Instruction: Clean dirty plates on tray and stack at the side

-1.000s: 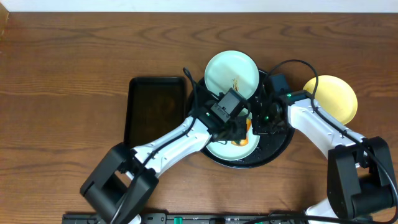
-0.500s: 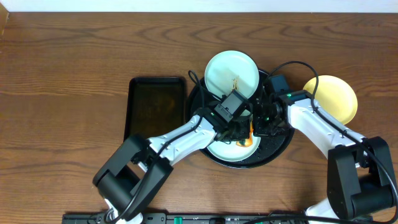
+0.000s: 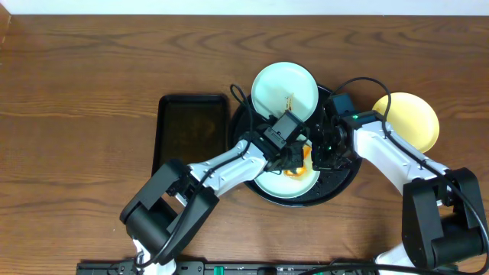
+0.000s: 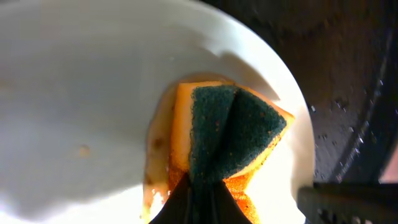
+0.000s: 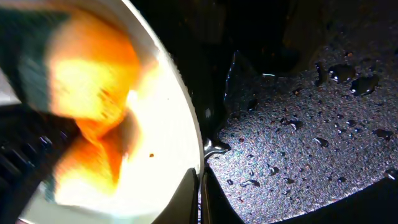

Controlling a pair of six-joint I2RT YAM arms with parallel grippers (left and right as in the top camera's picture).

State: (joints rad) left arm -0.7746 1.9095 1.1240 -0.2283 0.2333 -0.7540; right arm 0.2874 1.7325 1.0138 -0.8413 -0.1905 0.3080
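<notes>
Fingertips [image 4: 179, 208] of the left gripper [image 4: 199, 190] are pinched nearly together on a folded sponge [image 4: 230, 137], orange with a dark green scouring face, pressed into brown-orange sauce near the edge of a mint plate [image 4: 81, 81]. The right gripper [image 5: 200, 193] has its jaws closed thin on that plate's rim, seemingly bracing it. The plate lies inside the round black tray [image 5: 298, 155], whose floor is beaded with water. Overhead, a second mint plate [image 3: 284, 88] with a thin brown smear sits at the tray's far edge, and a yellow plate [image 3: 409, 118] rests on the table [image 3: 92, 61] just right of the tray; a rectangular black tray [image 3: 191, 134] lies to the left. I judge this the scrubbing step on the first plate, with nothing stacked. Next calls for sweeping the sponge across the smear while the rim stays held. No brand, label or writing is legible.
</notes>
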